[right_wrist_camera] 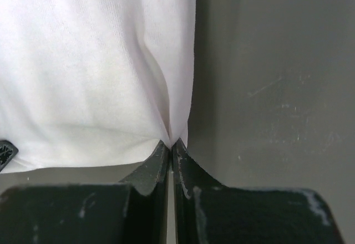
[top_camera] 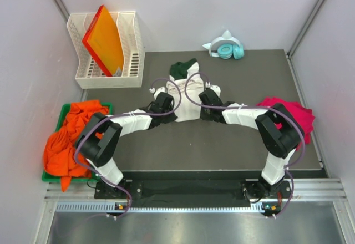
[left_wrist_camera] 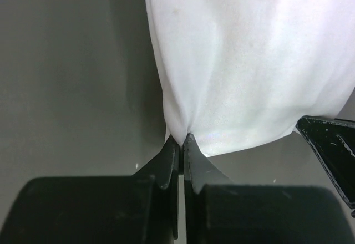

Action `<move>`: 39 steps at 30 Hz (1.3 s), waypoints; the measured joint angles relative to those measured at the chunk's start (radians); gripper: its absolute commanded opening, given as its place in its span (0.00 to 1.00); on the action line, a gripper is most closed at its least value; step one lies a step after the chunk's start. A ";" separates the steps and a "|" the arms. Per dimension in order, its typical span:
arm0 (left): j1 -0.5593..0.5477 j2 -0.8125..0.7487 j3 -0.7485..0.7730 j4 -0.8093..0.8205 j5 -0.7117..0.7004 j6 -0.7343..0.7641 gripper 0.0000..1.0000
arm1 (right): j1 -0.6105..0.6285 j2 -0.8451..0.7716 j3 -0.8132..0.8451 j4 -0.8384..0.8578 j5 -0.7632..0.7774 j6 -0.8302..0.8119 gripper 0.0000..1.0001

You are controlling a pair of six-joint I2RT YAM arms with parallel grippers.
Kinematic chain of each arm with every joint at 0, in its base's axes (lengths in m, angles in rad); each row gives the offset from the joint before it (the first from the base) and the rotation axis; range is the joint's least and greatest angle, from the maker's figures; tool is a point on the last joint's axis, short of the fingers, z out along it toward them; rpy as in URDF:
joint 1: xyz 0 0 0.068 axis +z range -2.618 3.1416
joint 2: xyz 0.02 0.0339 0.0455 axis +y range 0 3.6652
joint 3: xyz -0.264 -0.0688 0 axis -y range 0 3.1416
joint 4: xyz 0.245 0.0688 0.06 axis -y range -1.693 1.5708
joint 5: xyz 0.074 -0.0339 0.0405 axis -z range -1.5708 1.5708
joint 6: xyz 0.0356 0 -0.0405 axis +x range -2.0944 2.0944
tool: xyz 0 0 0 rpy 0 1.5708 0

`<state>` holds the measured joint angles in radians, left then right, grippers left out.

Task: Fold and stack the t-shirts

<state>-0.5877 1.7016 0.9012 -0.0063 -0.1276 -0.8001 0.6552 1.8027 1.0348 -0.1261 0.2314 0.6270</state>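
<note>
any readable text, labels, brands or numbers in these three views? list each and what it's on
No readable text in any view.
white t-shirt: plain, no print or tag showing.
orange board: blank face.
white rack: no label visible.
headphones: any marking too small to read.

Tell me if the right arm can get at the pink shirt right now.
Probably not yet. The right gripper is shut on a corner of the white t-shirt, so it would have to let go first. Otherwise the pink shirt lies beside that arm with nothing between.
</note>
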 measured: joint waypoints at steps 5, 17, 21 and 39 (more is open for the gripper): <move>-0.040 -0.077 -0.063 -0.044 -0.005 -0.010 0.00 | 0.037 -0.063 -0.081 0.010 -0.001 0.032 0.00; -0.193 -0.251 -0.214 -0.188 -0.043 -0.079 0.00 | 0.237 -0.233 -0.267 -0.022 0.034 0.165 0.00; -0.257 -0.303 -0.245 -0.246 -0.066 -0.117 0.00 | 0.339 -0.245 -0.281 -0.039 0.071 0.216 0.00; -0.368 -0.606 -0.186 -0.522 -0.250 -0.141 0.84 | 0.513 -0.299 -0.085 -0.367 0.193 0.193 0.60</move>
<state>-0.9558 1.0954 0.7151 -0.5282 -0.3779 -0.9409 1.1683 1.5040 0.9493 -0.4931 0.4244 0.8200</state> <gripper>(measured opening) 0.866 0.609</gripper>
